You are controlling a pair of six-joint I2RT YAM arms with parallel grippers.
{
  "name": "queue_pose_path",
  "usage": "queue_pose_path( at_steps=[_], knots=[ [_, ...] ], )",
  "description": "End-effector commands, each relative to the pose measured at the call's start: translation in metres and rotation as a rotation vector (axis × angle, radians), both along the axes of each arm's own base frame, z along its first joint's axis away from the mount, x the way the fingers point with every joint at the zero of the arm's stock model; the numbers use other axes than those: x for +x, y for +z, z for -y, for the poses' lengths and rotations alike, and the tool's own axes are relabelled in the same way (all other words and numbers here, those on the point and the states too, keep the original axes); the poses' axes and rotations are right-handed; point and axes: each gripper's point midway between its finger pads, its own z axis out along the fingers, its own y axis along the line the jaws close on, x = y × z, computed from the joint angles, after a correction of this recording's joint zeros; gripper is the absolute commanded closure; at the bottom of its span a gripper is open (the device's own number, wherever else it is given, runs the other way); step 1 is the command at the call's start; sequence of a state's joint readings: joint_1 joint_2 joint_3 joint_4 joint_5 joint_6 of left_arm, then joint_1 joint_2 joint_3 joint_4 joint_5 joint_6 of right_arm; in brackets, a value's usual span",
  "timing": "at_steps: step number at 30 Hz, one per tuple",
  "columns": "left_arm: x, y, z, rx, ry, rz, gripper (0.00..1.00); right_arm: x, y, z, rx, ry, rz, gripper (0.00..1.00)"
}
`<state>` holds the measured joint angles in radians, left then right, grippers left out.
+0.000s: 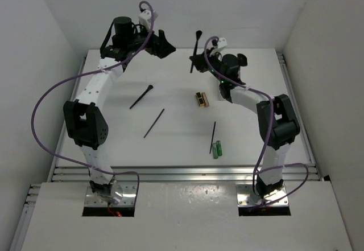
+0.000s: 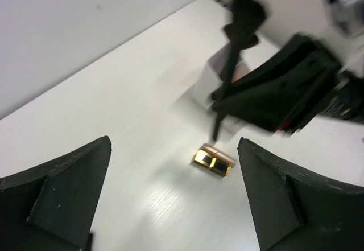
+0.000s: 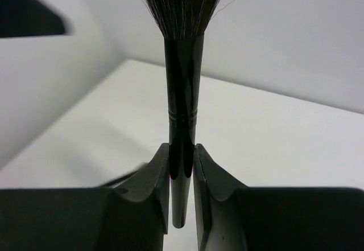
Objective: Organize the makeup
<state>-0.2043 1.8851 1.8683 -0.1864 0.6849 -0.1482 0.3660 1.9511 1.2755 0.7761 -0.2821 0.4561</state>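
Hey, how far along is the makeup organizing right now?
Barely begun: nothing looks put away. In hand: the right claw is shut on one brush, bristles up, above the table. The left claw is open and empty. Remaining: the second brush, two thin sticks, the black-and-gold case and the green tubes, all loose on the table.

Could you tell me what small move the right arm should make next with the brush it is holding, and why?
Probably ease the brush down toward the blurred white box seen next to it. The right claw is shut on its handle, bristles up, above the table, so it seems ready to place.
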Motion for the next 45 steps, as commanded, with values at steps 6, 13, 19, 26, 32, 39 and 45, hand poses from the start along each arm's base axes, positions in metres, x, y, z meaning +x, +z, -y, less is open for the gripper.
queue_pose_path(
  at_steps=[6, 13, 19, 26, 32, 39, 45],
  knots=[
    [0.017, -0.023, -0.128, 0.232, 0.318, 0.03, 0.0, 0.028, 0.026, 0.152, -0.278, -0.447, 0.231, 1.0],
    [0.005, -0.061, -0.161, 0.263, 0.39, -0.081, 0.0, 0.062, 0.011, 0.206, -0.244, -0.566, 0.288, 1.0],
    [-0.001, -0.09, -0.167, 0.277, 0.399, -0.144, 0.0, 0.084, -0.018, 0.207, -0.221, -0.557, 0.253, 1.0],
    [-0.003, -0.116, -0.171, 0.311, 0.402, -0.193, 0.0, 0.08, -0.046, 0.198, -0.211, -0.541, 0.218, 1.0],
    [-0.012, -0.179, -0.165, 0.547, 0.382, -0.231, 0.0, 0.061, -0.064, 0.199, -0.211, -0.555, 0.172, 0.7],
    [-0.009, -0.226, -0.153, 0.701, 0.354, -0.274, 0.03, 0.052, -0.042, 0.204, -0.21, -0.589, 0.209, 0.49],
    [-0.003, -0.268, -0.131, 0.799, 0.257, -0.294, 0.05, 0.043, -0.023, 0.199, -0.236, -0.578, 0.221, 0.42]
  ],
)
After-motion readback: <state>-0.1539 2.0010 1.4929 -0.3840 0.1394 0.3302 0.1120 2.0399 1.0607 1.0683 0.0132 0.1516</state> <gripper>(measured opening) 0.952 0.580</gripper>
